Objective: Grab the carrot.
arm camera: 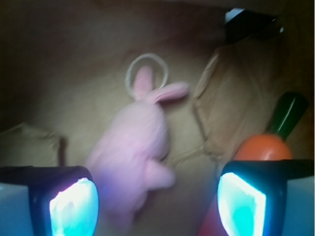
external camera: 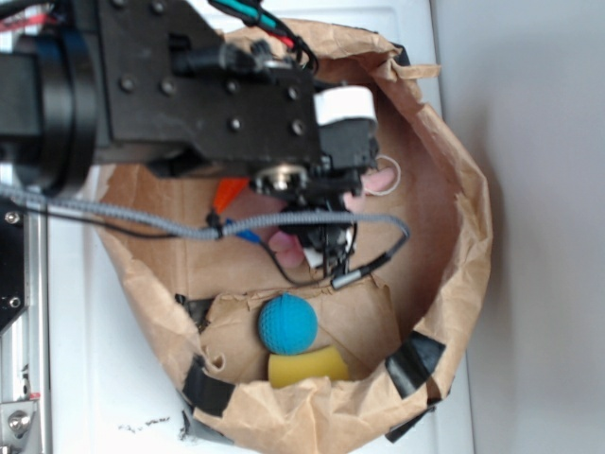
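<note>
Wrist view: the wide-open, empty gripper is hung over the bunny, while the carrot is half hidden at lower right behind one finger.

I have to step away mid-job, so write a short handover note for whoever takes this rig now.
Gripper: open, holding nothing, low inside the crumpled brown paper bag.
Orange toy carrot with dark green stem: on the bag floor, partly behind one finger, outside the gap.
Pink plush bunny: lies between the fingers; not the target.
Done: descent into the bag.
Left: shift toward the carrot, close, lift.
</note>
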Robot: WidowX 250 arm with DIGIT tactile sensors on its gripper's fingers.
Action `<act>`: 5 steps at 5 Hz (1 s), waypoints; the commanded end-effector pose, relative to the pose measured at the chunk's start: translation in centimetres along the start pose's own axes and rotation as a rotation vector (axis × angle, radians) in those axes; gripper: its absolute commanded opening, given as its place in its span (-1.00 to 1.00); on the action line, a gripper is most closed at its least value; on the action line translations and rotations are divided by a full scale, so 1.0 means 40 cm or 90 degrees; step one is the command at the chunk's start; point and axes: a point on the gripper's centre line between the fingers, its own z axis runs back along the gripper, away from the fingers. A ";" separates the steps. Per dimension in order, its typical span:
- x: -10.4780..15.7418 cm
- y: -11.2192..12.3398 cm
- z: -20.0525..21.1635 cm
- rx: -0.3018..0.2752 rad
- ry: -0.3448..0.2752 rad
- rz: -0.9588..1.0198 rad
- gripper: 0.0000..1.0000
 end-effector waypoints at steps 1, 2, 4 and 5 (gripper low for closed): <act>0.001 0.056 -0.051 0.048 -0.025 0.011 1.00; -0.046 0.085 0.019 0.023 0.002 -0.003 1.00; -0.063 0.125 0.110 0.000 0.064 0.089 1.00; -0.080 0.141 0.067 -0.019 0.075 0.120 1.00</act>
